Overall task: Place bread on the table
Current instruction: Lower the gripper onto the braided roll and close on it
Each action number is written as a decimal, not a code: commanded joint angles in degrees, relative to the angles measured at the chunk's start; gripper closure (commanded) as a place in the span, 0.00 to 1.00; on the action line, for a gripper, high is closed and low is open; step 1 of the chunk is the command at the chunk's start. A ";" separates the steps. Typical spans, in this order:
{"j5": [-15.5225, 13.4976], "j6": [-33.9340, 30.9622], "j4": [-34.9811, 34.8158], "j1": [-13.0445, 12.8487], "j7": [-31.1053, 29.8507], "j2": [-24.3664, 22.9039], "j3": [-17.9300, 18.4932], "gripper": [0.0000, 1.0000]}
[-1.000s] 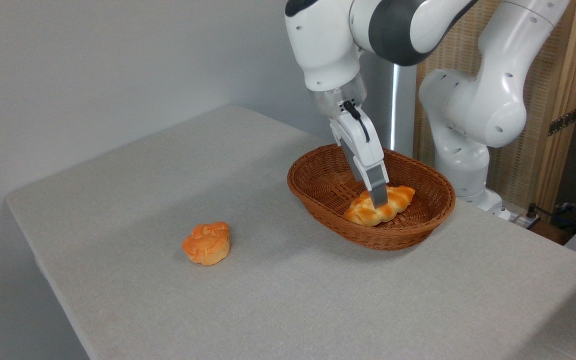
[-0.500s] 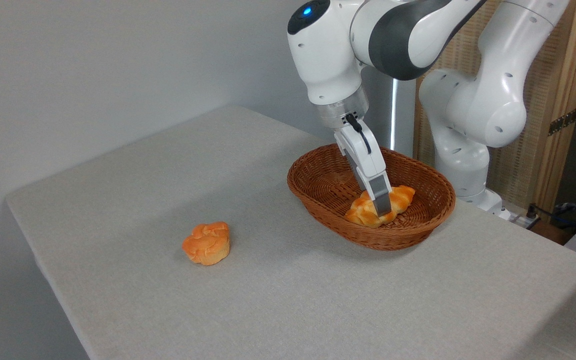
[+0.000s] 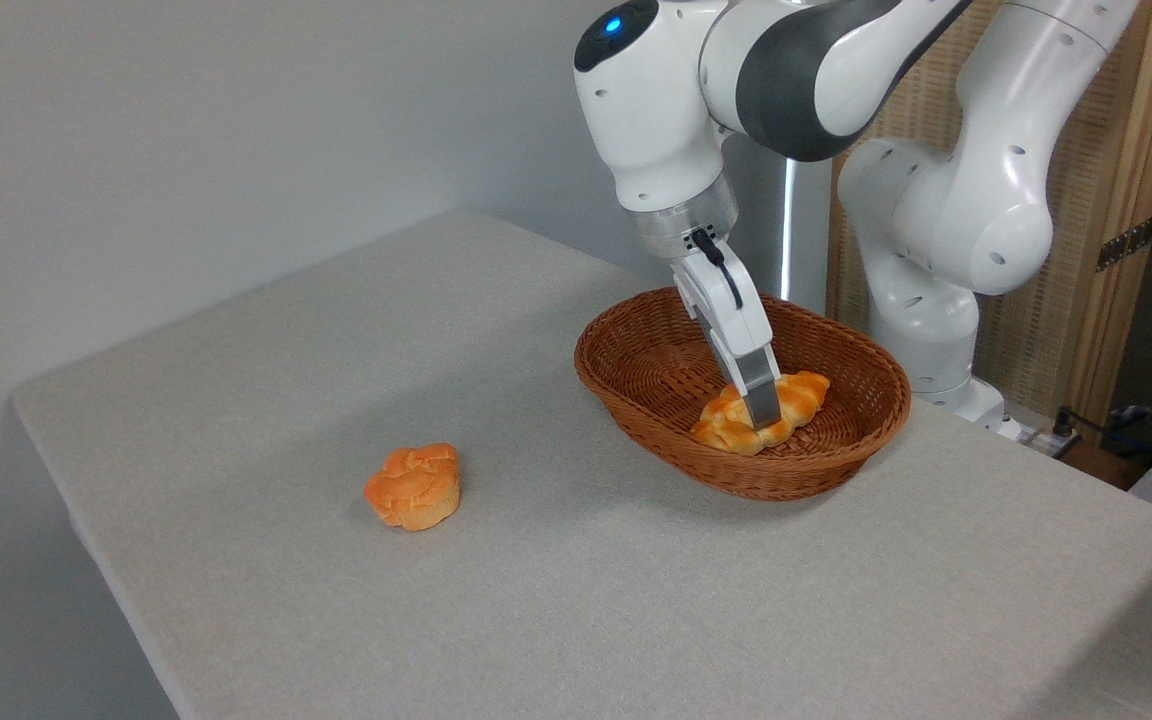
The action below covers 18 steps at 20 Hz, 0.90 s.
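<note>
A small round orange bun (image 3: 414, 486) sits alone on my big grey cloth table (image 3: 266, 380), with lots of open room around it. Right of it, the brown oval wicker basket (image 3: 656, 368) holds the long braided golden bread (image 3: 794, 395). My pincer (image 3: 762, 412) is starting to close around its middle.

Robotics lab or test room, staged rather than lived-in. White Franka arm (image 3: 946, 210) mounted beside table (image 3: 556, 600) draped in plain grey cloth. Bare grey wall (image 3: 186, 130) behind. Woven panel in wooden frame (image 3: 1106, 200) at right acts as backdrop. Cables and plugs (image 3: 1126, 430) trail at far right edge. Wicker basket (image 3: 636, 360) and bun (image 3: 414, 487) look like props.
</note>
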 commanded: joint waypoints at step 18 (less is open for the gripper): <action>0.92 -3.84 2.03 -0.67 1.56 -0.09 0.94 0.46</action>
